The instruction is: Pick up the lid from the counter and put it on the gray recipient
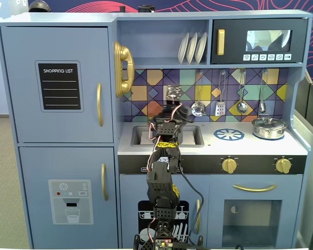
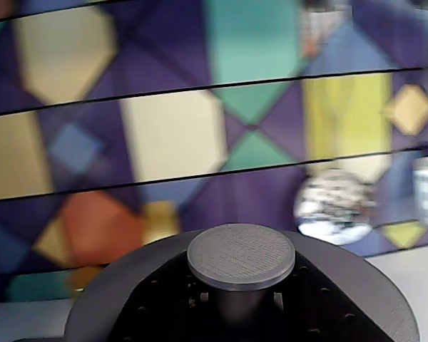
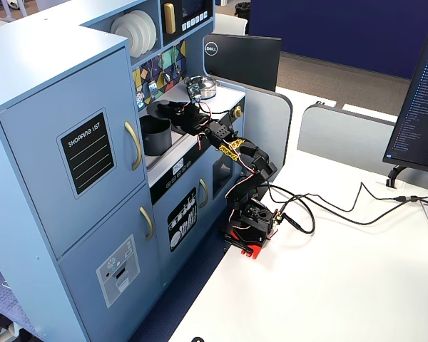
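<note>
I judge I'm in the carrying step: the lid (image 3: 165, 109) is off the counter and hangs in the air over the back-left part of the countertop, with the gray recipient (image 3: 155, 135) standing below it near the counter's left end, beside the tall fridge cabinet (image 3: 71, 164). In the angled fixed view the lid sits a little above and slightly toward the stove side of the pot's open mouth, not touching the rim. In the wrist view the lid's knob (image 2: 241, 255) fills the bottom centre with the dark disc spreading out beneath it, and the tiled backsplash (image 2: 171, 135) lies straight ahead, so the camera looks across the lid toward the back wall.

The gripper (image 3: 180, 112) reaches in from the front edge and meets the lid at its near side. I cannot see either fingertip clearly in any view, so I cannot tell how wide the jaws stand; since the lid hangs unsupported otherwise, I take it they are clamped on it, probably at the knob.

Next, I reckon I need to nudge the lid toward the left end until it is centred over the pot, keep it level, then lower it until it seats before letting go. The silver pot (image 1: 269, 127) at the right end of the counter is well apart and no obstacle
</note>
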You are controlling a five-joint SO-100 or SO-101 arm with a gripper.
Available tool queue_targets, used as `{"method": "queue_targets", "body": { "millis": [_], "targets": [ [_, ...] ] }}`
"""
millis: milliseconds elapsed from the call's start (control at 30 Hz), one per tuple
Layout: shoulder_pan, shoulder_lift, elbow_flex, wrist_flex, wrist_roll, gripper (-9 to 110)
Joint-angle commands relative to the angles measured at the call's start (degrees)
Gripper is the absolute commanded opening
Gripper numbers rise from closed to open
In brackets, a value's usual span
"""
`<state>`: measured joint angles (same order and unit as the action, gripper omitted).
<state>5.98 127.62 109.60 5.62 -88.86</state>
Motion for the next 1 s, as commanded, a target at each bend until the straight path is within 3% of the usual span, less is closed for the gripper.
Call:
{"method": "queue_targets", "body": {
  "millis": [0,500,967],
  "targets": [
    [-2.46,1.41,-0.35,-1.93,-1.05,0],
    [-3.87,-6.68,1.93,-9.23,-2.20,0],
    [-1.85,-5.71,2.90,-8.53,-3.52,0]
  ]
}}
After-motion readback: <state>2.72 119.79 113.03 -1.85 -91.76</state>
